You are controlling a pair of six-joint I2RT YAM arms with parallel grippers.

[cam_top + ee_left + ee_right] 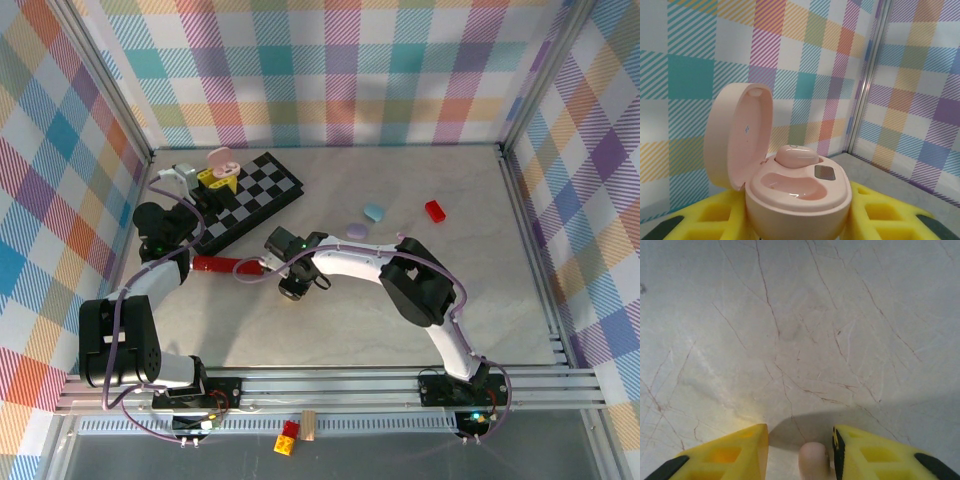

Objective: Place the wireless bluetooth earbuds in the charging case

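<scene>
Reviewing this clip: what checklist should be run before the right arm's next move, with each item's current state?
1. Lid open on the pale pink oval charging case: ok.
2. Case clamped by the left gripper: ok.
3. Free slot: ok; the near well is empty, and the seated pink earbud fills the far one.
4. Target lined up: ok; the loose pink earbud sits between the yellow fingers of the right gripper.
5. Firm grip on the loose bud: not ok; the jaws stand wider than it.
6. Loose bud's stem direction: cannot tell.
</scene>
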